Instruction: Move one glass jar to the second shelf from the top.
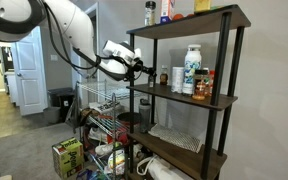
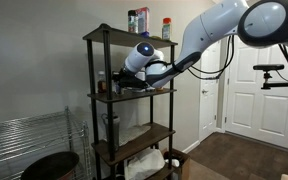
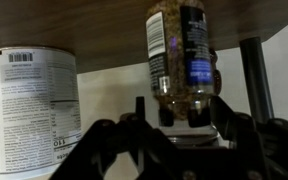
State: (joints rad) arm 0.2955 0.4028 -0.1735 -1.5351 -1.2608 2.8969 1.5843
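Flanking the glass jar [image 3: 184, 50] on the second shelf from the top [image 1: 174, 93], the gripper [image 3: 182, 115] stands spread, white bottle [image 3: 29, 110] beside

The shelving frame [image 3: 255, 80] looks like matt black metal. The second shelf from the top [image 1: 169, 96] is dark brown wood. The white bottle [image 3: 29, 110] has a printed pattern.

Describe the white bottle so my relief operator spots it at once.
Find the black-framed shelving unit and go to its second shelf from the top. The white bottle stands mid-board. It is taller and paler than everything beside it, including the reddish bottle.
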